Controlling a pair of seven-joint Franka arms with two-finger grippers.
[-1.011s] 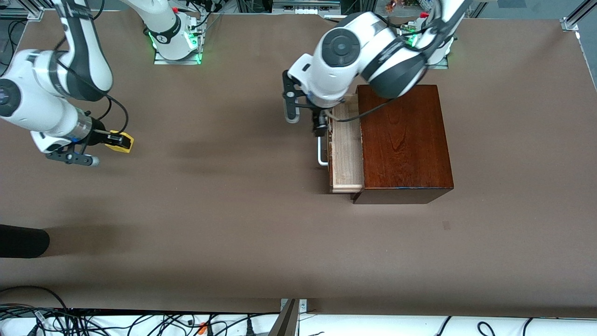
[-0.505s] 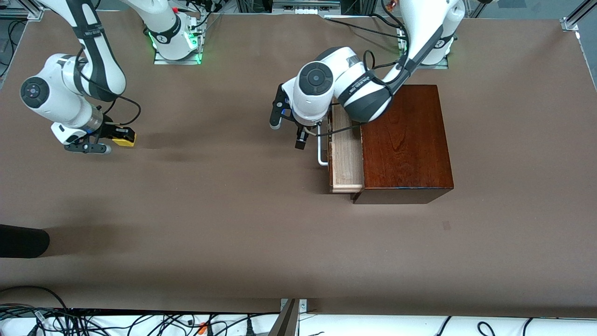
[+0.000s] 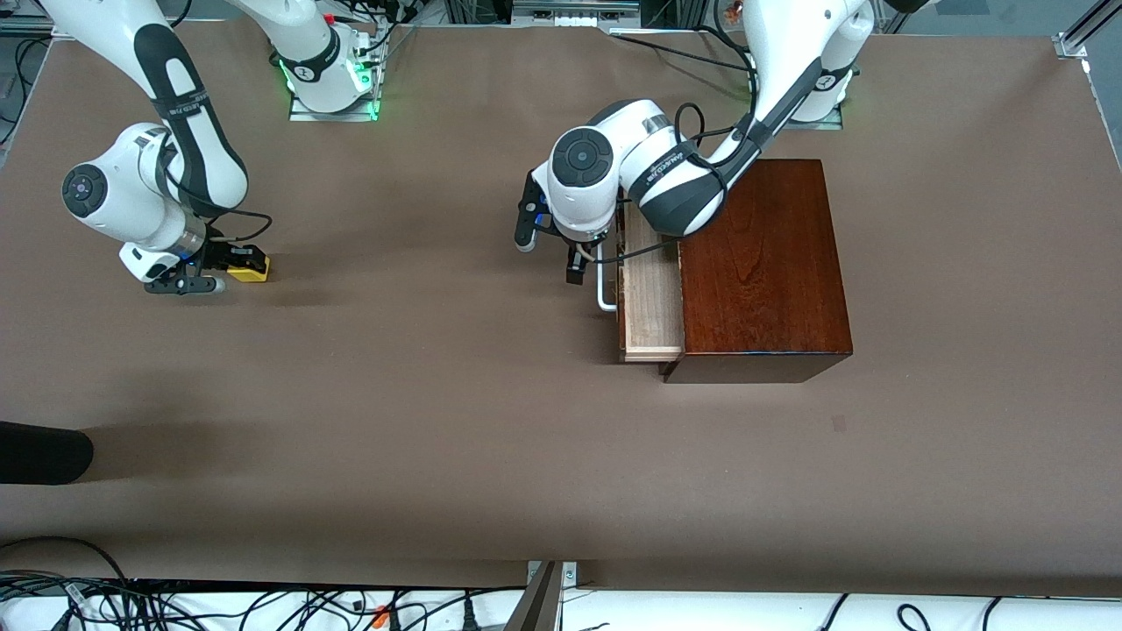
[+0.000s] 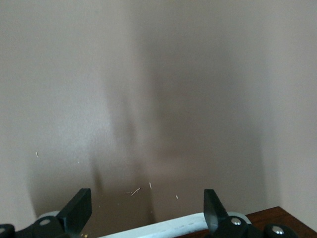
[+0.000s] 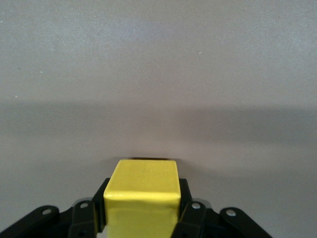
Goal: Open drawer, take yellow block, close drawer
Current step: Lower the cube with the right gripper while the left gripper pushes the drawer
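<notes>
left gripper (image 3: 574,263): fingers spread, low, just beside the white handle (image 3: 603,285) | drawer (image 3: 650,289): out, push straight in | right gripper (image 3: 230,263): pinching yellow block (image 3: 248,272), low near desk (image 3: 438,421) end, hold steady

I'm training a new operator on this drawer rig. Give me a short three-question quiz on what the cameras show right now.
1. True or false: the drawer is fully shut in the wooden box.
2. What does the right gripper hold?
A. the yellow block
B. the white handle
C. nothing
3. Fill in: the left gripper, fingers open, is right beside the drawer's ____.

Key:
1. False; it stands pulled out, pale inside showing.
2. A; the block is clamped at the right arm's end of the table.
3. Handle.
</notes>
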